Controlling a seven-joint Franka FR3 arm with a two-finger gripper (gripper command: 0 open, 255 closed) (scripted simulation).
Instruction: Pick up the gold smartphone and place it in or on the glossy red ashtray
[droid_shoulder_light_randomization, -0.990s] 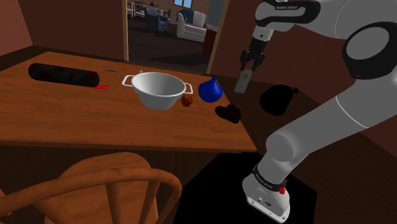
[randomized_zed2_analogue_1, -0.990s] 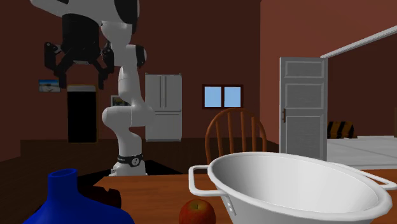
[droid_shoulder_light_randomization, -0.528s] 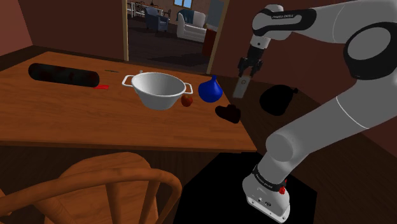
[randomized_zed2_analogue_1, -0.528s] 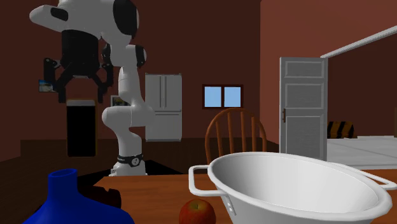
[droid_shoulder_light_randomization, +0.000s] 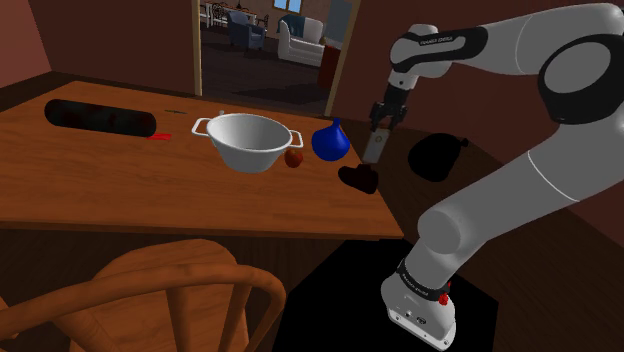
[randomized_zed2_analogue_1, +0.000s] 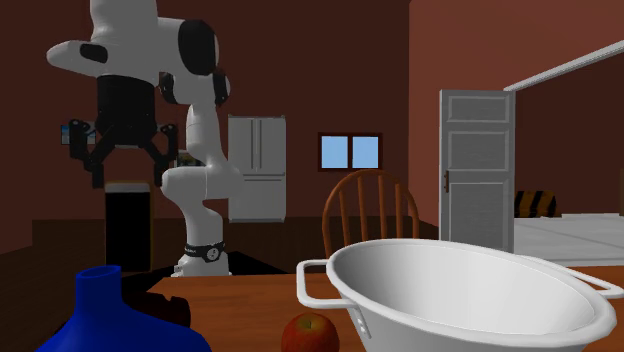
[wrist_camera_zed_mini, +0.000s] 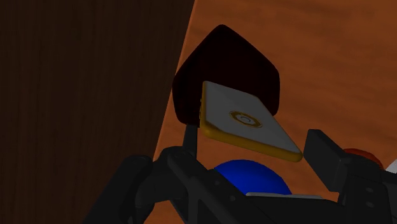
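Observation:
My black gripper (droid_shoulder_light_randomization: 380, 124) is shut on the smartphone (droid_shoulder_light_randomization: 374, 147), which hangs from it just above the dark glossy red ashtray (droid_shoulder_light_randomization: 360, 178) near the table's right end in the shoulder view. In the wrist view the smartphone (wrist_camera_zed_mini: 248, 121) shows a pale grey back with a gold rim, clasped between the fingers (wrist_camera_zed_mini: 323, 150), with the ashtray (wrist_camera_zed_mini: 222, 60) straight beyond it. From the second exterior view the gripper (randomized_zed2_analogue_1: 128, 178) hangs at the left with the smartphone's (randomized_zed2_analogue_1: 127, 225) black face below it.
A blue vase (droid_shoulder_light_randomization: 331, 141), a small red apple (droid_shoulder_light_randomization: 294, 158) and a white two-handled bowl (droid_shoulder_light_randomization: 248, 140) stand on the wooden table (droid_shoulder_light_randomization: 120, 180) close to the ashtray. A black cylinder (droid_shoulder_light_randomization: 100, 117) lies at the far end. A wooden chair (droid_shoulder_light_randomization: 170, 300) is in front.
The gripper has come down with the smartphone and shifted slightly toward the shoulder view's left, closing on the ashtray. Everything on the table stayed put.

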